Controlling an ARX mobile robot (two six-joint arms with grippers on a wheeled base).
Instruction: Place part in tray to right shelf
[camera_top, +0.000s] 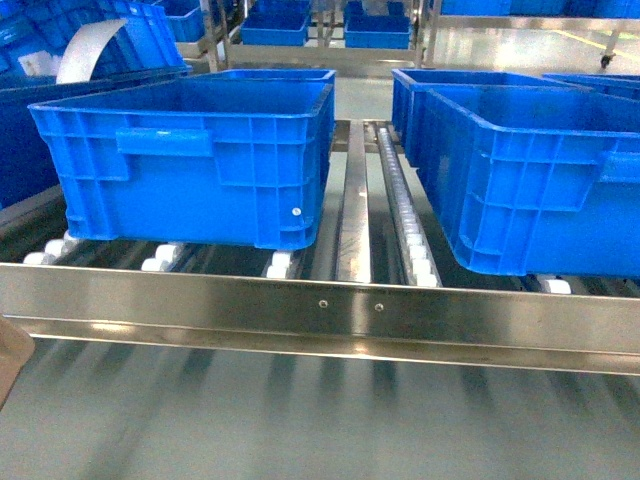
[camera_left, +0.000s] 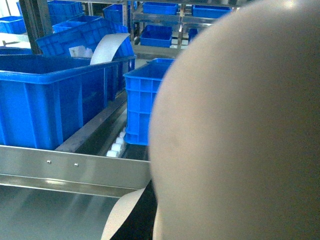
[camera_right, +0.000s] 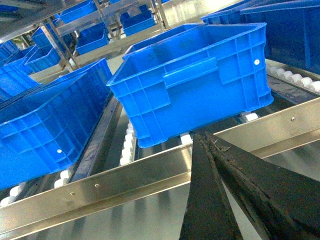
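The right pincer (camera_right: 212, 145), its black fingers pressed together and gripping nothing, hangs just before the stainless-steel right shelf's shiny front rail (camera_top: 320, 310), with large blue plastic crates (camera_top: 195, 160) on white rollers beyond.

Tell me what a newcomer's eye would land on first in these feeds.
In the head view, two big blue crates, left and right, sit on white rollers behind the shelf's shiny front rail. A pale beige curved surface fills the right of the left wrist view. The right end effector, fingers together, points at the rail.
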